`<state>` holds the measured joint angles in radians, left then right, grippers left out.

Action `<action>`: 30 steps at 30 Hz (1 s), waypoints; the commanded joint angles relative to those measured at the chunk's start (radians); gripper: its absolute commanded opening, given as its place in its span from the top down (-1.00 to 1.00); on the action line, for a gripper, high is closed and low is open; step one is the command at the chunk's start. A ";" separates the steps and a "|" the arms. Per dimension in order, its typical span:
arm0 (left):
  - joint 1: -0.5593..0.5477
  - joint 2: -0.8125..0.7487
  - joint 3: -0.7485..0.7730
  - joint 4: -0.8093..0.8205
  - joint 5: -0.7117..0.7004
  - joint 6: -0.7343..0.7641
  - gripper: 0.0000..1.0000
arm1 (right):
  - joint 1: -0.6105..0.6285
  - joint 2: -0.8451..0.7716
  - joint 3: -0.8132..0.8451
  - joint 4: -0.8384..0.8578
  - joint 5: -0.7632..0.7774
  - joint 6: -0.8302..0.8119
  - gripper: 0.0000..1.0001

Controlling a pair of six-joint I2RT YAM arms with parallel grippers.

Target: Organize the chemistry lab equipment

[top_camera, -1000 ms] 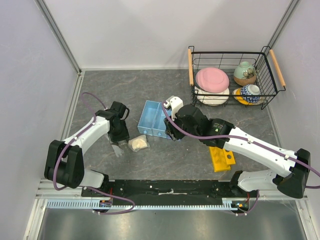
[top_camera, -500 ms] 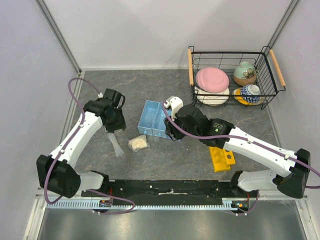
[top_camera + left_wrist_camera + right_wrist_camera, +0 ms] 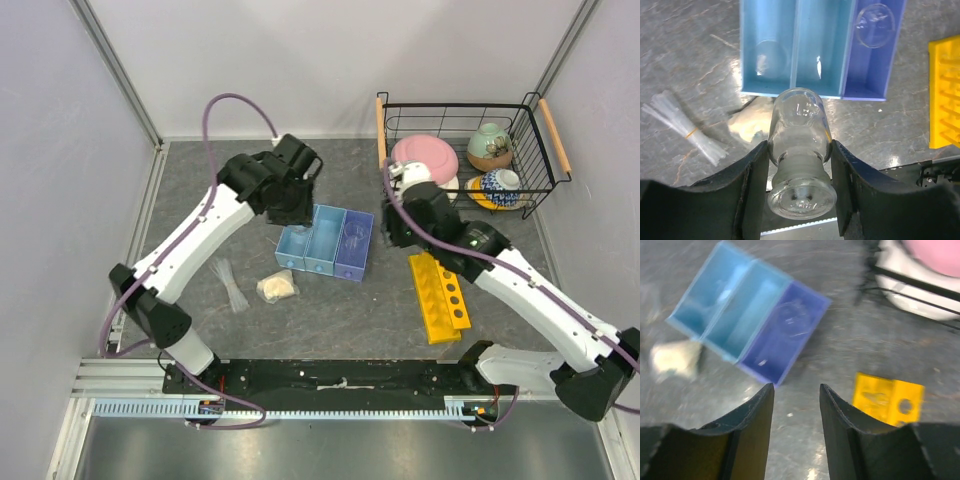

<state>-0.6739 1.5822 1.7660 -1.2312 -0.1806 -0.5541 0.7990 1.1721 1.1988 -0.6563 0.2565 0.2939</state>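
Your left arm (image 3: 195, 245) and right arm (image 3: 540, 300) are white-shelled with black joints, black fingers (image 3: 752, 185) and looping purple cables (image 3: 237, 97).

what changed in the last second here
The left pincer swung from beside the test tubes up to the far left corner of the blue tray, shut on a small clear beaker. The right pincer, open and empty, pulled back off the tray toward the wire basket, uncovering the yellow rack. Tray, tubes, cream lump, rack and basket stayed put.
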 commanded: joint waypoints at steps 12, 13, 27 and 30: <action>-0.231 0.286 0.214 0.062 0.007 -0.021 0.59 | -0.271 -0.144 -0.120 -0.040 -0.105 0.094 0.02; -0.237 0.318 0.223 0.068 0.007 -0.023 0.59 | -0.273 -0.146 -0.123 -0.040 -0.108 0.096 0.02; -0.256 0.501 0.268 0.116 0.013 0.002 0.60 | -0.273 -0.189 -0.156 -0.060 -0.125 0.093 0.03; -0.254 0.528 0.265 0.127 0.009 0.003 0.60 | -0.273 -0.192 -0.157 -0.060 -0.129 0.088 0.03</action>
<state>-0.9314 2.0846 1.9839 -1.1446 -0.1558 -0.5552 0.5262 0.9981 1.0531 -0.7280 0.1383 0.3748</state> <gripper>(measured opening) 0.554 0.489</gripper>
